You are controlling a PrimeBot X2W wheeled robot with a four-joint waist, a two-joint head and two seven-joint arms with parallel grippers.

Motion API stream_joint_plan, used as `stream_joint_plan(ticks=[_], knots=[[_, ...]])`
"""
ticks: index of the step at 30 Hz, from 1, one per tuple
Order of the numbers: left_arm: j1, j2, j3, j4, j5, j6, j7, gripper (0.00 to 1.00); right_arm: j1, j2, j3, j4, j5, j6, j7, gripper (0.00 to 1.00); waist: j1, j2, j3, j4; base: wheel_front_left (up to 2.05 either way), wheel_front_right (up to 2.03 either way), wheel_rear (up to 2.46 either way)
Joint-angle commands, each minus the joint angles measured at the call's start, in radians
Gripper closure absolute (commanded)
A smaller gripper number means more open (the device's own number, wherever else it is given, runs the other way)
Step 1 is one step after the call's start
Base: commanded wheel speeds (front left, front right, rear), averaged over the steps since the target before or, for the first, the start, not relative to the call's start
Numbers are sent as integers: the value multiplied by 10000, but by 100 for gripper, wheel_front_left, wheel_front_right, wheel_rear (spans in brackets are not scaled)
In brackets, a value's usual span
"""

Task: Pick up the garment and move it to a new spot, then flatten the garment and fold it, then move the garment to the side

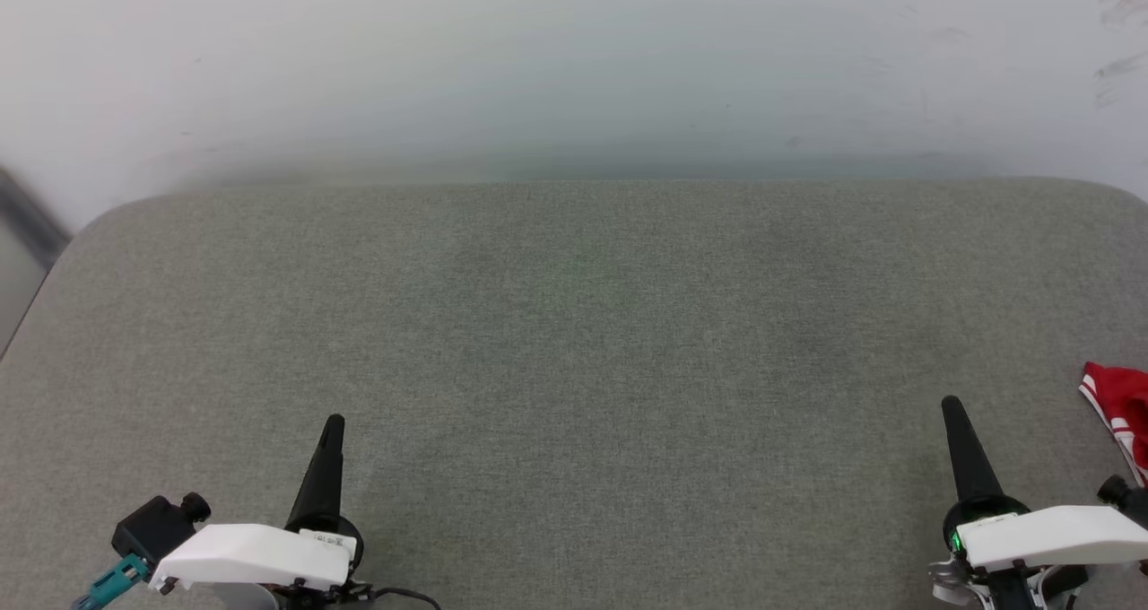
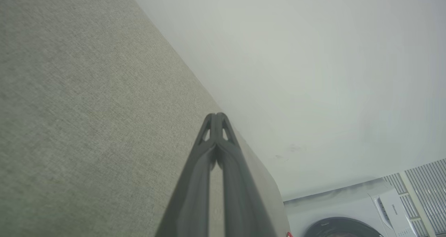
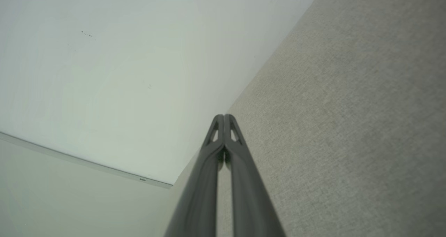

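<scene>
Garment point(image 1: 1119, 411): one, red with red-white striped trim, lying at far right edge of grey fabric worktop point(image 1: 574, 341), partly cut off by head view's border, near right claw point(image 1: 952, 410) on its outer side, not touching. Two claws: right pressed together, empty; left claw point(image 1: 334, 426) likewise pressed together, empty, well apart from garment.

I see my left gripper point(image 1: 333, 423) low left, fingers pressed together. My right gripper point(image 1: 951, 405) mirrors it, empty.
</scene>
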Motion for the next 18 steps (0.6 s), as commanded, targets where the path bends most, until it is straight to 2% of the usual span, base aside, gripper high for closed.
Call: stream_joint_plan(ticks=[1, 18], knots=[[-211, 50, 35, -47, -242, -28, 48, 100, -266, -86, -24, -68, 258, -1, 79, 100, 0, 0, -1, -5, 0, 0, 0], [-435, 34, 259, 172, -1924, -33, 503, 100, -442, -76, -148, 126, 1904, -2, 515, 100, -1, 0, -25, -87, 0, 0, 0]])
